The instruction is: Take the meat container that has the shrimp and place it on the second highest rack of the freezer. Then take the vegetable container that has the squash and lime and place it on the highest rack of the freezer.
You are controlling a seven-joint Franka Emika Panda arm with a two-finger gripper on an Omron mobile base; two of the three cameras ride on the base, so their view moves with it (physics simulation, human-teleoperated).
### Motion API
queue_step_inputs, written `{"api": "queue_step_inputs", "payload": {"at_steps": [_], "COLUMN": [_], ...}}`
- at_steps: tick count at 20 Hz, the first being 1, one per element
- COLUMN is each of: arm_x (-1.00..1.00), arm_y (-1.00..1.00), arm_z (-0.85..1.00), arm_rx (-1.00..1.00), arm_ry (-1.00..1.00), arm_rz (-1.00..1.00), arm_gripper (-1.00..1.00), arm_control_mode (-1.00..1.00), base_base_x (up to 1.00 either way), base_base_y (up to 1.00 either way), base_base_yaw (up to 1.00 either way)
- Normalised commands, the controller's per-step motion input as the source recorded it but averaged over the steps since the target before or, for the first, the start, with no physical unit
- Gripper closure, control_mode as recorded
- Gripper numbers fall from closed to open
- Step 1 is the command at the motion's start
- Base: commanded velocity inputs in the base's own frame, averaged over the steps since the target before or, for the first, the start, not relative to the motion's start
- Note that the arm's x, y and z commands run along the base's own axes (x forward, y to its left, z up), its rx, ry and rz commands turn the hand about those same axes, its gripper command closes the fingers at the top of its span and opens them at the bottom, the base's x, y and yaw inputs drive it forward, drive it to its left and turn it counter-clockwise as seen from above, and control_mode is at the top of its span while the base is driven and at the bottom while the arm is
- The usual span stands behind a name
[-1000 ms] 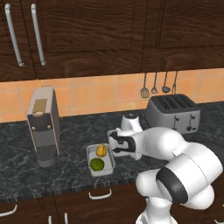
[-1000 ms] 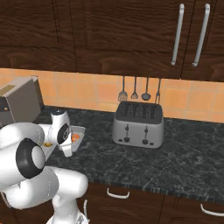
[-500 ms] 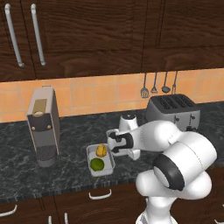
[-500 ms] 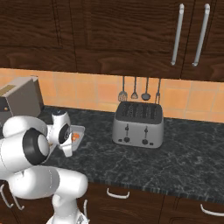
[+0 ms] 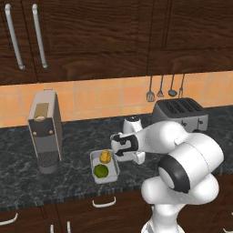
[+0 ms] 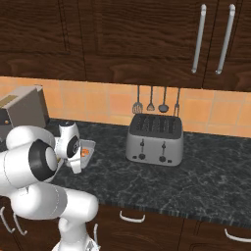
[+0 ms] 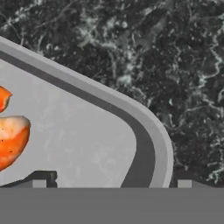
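The meat container (image 6: 88, 148) is a shallow grey tray on the dark counter, with the orange-red shrimp (image 6: 85, 152) inside. In the hand view its rounded corner rim (image 7: 146, 131) fills the left and the shrimp (image 7: 11, 140) lies at the left edge. My gripper (image 7: 111, 181) hangs open just above that corner, one fingertip (image 7: 41, 179) over the tray floor and the other outside the rim. The vegetable container (image 5: 112, 175) sits left of my hand (image 5: 132, 159), holding the yellow squash (image 5: 105, 156) and the green lime (image 5: 101, 170). The freezer is out of view.
A grey coffee machine (image 5: 44, 129) stands on the counter to the left. A silver toaster (image 6: 154, 139) stands to the right, under hanging utensils (image 6: 157, 100). Dark wooden cabinets (image 5: 91, 36) with bar handles run above, and drawers sit below the counter's front edge.
The elbow and upper arm have swung while the hand stays over the meat container. The jaws have stayed open, and the trays have not moved.
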Motion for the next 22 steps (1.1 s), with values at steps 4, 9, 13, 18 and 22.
{"api": "queue_step_inputs", "payload": {"at_steps": [4, 9, 13, 18, 22], "arm_x": [0.00, 0.00, 0.00, -0.01, -0.18], "arm_y": [0.00, 0.00, 0.00, -0.23, -0.55], "arm_z": [0.00, 0.00, 0.00, 0.14, 0.52], "arm_rx": [0.00, 0.00, 0.00, 0.01, 0.05], "arm_ry": [0.00, 0.00, 0.00, 0.00, -0.02], "arm_rz": [0.00, 0.00, 0.00, 0.00, 0.00], "arm_gripper": [1.00, 1.00, 1.00, 1.00, 1.00], "arm_control_mode": [-1.00, -1.00, -1.00, -1.00, -1.00], "base_base_x": [0.00, 0.00, 0.00, 0.00, 0.00], "base_base_y": [0.00, 0.00, 0.00, 0.00, 0.00], "base_base_yaw": [0.00, 0.00, 0.00, 0.00, 0.00]}}
